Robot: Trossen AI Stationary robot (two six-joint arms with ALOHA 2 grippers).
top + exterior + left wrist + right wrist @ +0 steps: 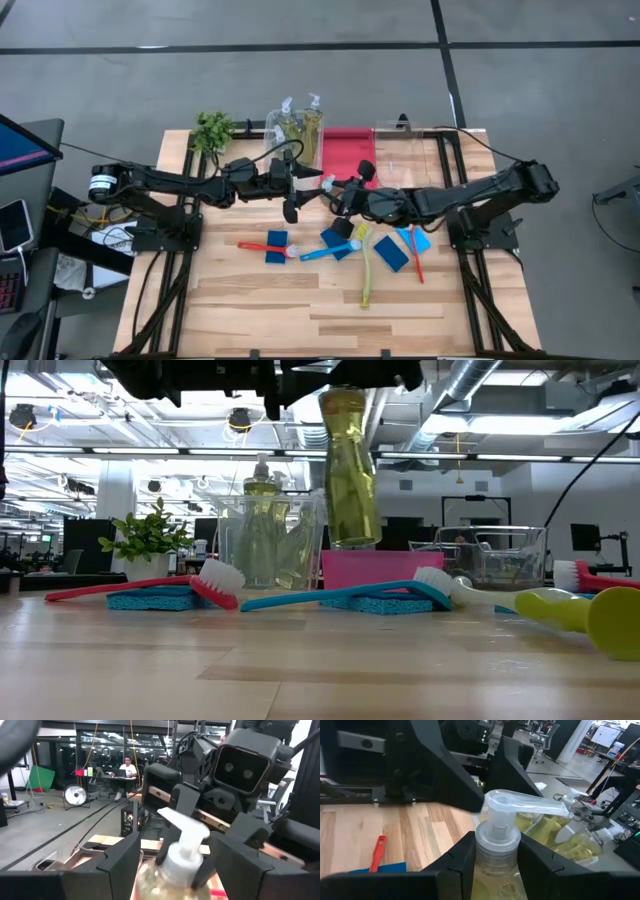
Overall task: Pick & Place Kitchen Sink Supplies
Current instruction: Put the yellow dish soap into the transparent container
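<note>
You have one soap bottle (350, 470) lifted off the counter (300, 300). It hangs over the middle of the counter, a little toward the far edge, with its base well clear of the wood. Its long axis runs almost straight up and down, with a slight lean and the pump head on top.

The right fingers (452, 865) carry it. They pinch the ribbed neck just under the pump collar, one on each side, reaching in from the counter's right side.

The left fingers (120, 865) come in from the counter's left side, facing the right ones. They stand spread wide, with the pump head between them. You cannot tell from these views whether their pads already touch the plastic.

So both arms are at the bottle, but only the right one clearly grips it. The left fingers sit at about the same height as the right ones.

If a handover comes next, close the left fingers squarely across the pump head before the right ones let go. Soap makes the bottle bottom-heavy, so it will likely swing from a loose hold.

The clear tub (285, 128) holding the other bottles stands at the far edge, just beyond the lifted one
</note>
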